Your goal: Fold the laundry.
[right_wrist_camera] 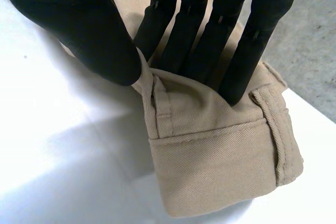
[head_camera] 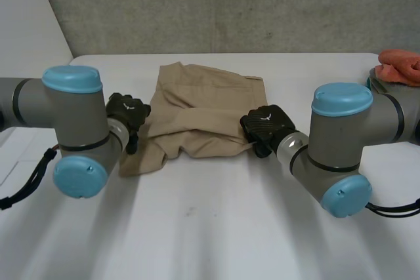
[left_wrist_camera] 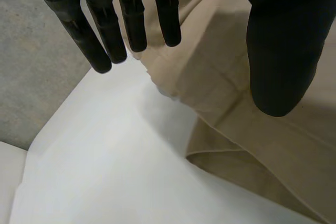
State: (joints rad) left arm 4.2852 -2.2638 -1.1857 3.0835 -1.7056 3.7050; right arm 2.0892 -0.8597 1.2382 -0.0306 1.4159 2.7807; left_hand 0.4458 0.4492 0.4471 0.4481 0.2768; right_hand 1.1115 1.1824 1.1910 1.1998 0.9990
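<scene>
A beige pair of trousers (head_camera: 197, 109) lies crumpled and partly folded in the middle of the white table (head_camera: 210, 227). My left hand (head_camera: 128, 113) is at the garment's left edge. In the left wrist view its fingers (left_wrist_camera: 131, 19) are straight and spread from the thumb, hovering over the beige cloth (left_wrist_camera: 236, 103) without gripping it. My right hand (head_camera: 266, 126) is at the garment's right edge. There, in the right wrist view, the right hand (right_wrist_camera: 199, 24) pinches a folded piece of the waistband (right_wrist_camera: 220, 156) between thumb and fingers, with a belt loop showing.
An orange cloth (head_camera: 399, 65) lies bunched at the table's far right, behind my right arm. A grey wall stands behind the table's far edge. Bare table surface stretches in front of the garment.
</scene>
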